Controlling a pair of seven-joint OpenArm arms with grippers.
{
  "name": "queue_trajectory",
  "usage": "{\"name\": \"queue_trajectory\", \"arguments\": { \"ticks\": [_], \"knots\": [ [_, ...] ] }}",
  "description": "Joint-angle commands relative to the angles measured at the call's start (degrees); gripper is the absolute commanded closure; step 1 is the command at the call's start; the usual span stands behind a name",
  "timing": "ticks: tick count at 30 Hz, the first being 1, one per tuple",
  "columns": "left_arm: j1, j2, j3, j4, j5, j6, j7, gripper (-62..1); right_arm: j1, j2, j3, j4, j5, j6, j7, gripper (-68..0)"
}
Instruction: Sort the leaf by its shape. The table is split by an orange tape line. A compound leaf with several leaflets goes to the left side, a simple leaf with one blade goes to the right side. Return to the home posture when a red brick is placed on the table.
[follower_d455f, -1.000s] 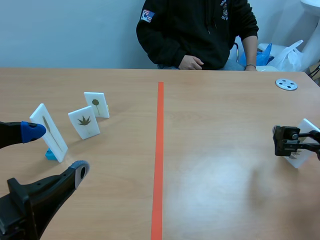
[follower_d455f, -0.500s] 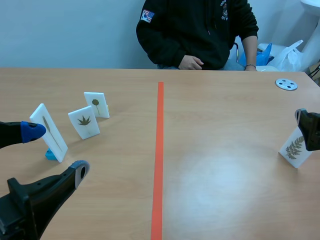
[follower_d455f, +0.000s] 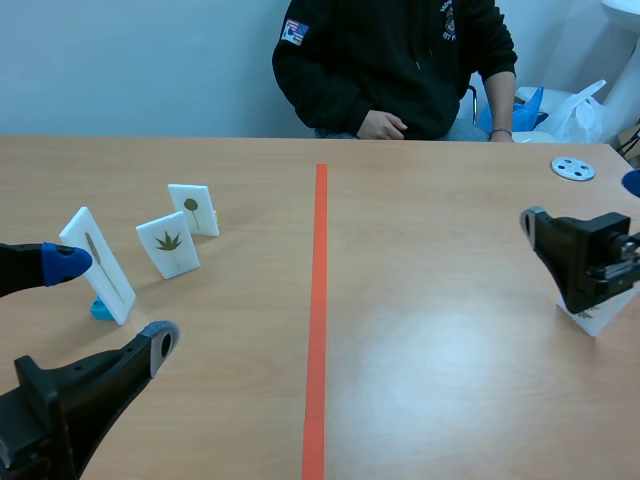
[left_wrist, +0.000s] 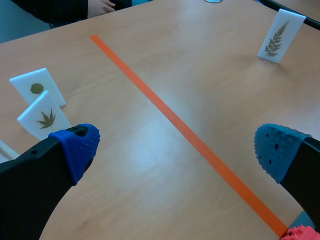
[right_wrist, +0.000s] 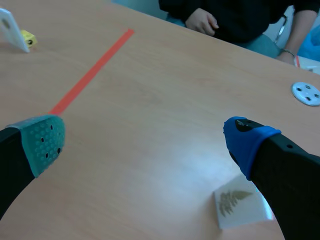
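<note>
We see the right end effector (right_wrist: 145, 140), fingers spread apart, above the fern leaf card (right_wrist: 239, 205), which stands on the counter (right_wrist: 165, 75), off-centre beneath it.

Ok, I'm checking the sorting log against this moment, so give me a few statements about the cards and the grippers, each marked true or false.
The fern card stands right of the orange tape line. True.
The right gripper is shut on the fern card. False: its fingers are open and the card stands free.
Three leaf cards, the round-leaf card, the palmate-leaf card and the narrow-leaf card, stand left of the line. True.
The left gripper holds a card. False: its fingers are open with nothing between them.
</note>
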Motion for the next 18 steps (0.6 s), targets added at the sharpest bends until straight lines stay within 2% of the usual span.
{"name": "queue_trajectory", "arguments": {
  "ticks": [1,9,18],
  "knots": [
    [0.0,0.3,-0.1,0.8,-0.4,-0.2,-0.9,-62.3,0.0,0.2,-1.7,0.7,0.4,-0.2,0.1,-67.9],
    [0.0,0.3,-0.1,0.8,-0.4,-0.1,-0.9,-62.3,-2.3,0.2,-9.7,5.4,0.4,-0.2,-2.4,-67.9],
    [0.0,0.3,-0.1,0.8,-0.4,-0.1,-0.8,-62.3,-8.0,0.2,-11.1,9.9,0.4,-0.2,-4.7,-67.9]
  ]
}}
